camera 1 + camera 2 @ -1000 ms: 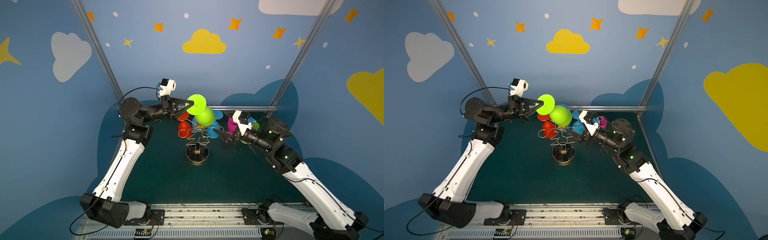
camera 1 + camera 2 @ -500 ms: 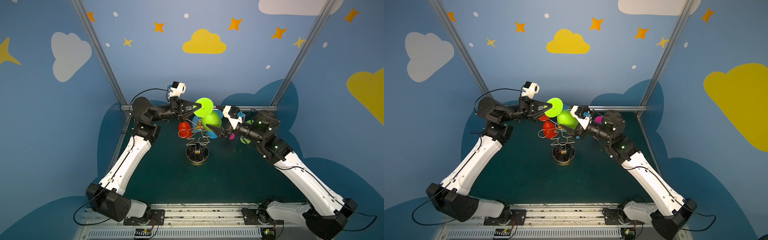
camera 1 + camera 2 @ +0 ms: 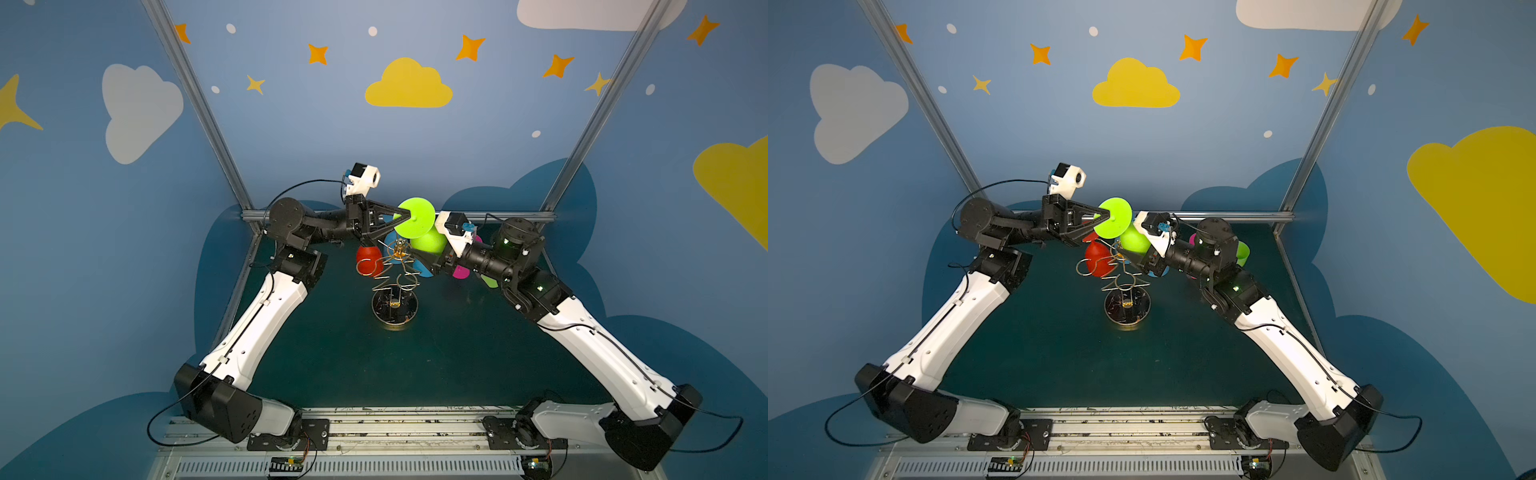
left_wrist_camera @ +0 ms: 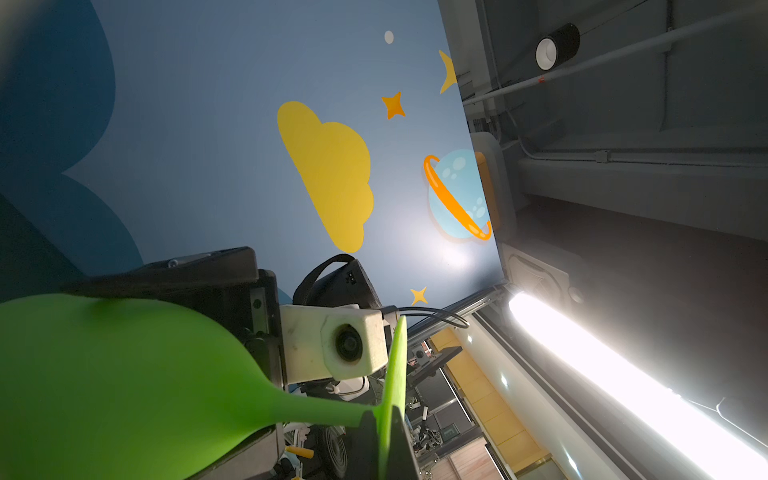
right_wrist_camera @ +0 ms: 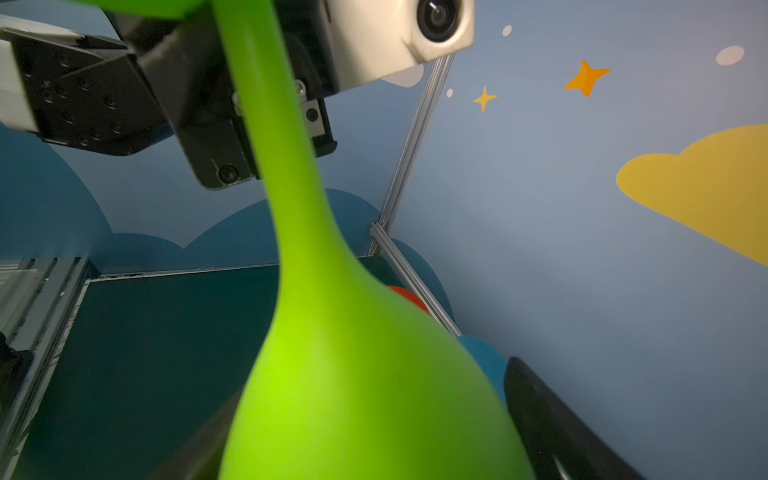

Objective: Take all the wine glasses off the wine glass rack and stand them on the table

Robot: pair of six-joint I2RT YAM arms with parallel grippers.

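**Right wrist view:** the lime-green plastic wine glass (image 5: 353, 374) is cut off at both ends, bowl and foot. The right gripper (image 5: 378, 382) shows one dark finger (image 5: 548, 424) clearly and its partner only as a blur beside the bowl, so contact cannot be told. A red plastic glass (image 5: 409, 297) is a sliver beyond the gripper.

**Left wrist view:** the bowl is blurred and cropped. The left gripper (image 4: 384, 436), closed on the foot, is cut by the frame edge.

**Both top views:** the right gripper's fingertips lie hidden under the bowl. A blue plastic glass (image 3: 423, 271) below them and a magenta plastic glass (image 3: 461, 272) behind that gripper's wrist are partly covered.
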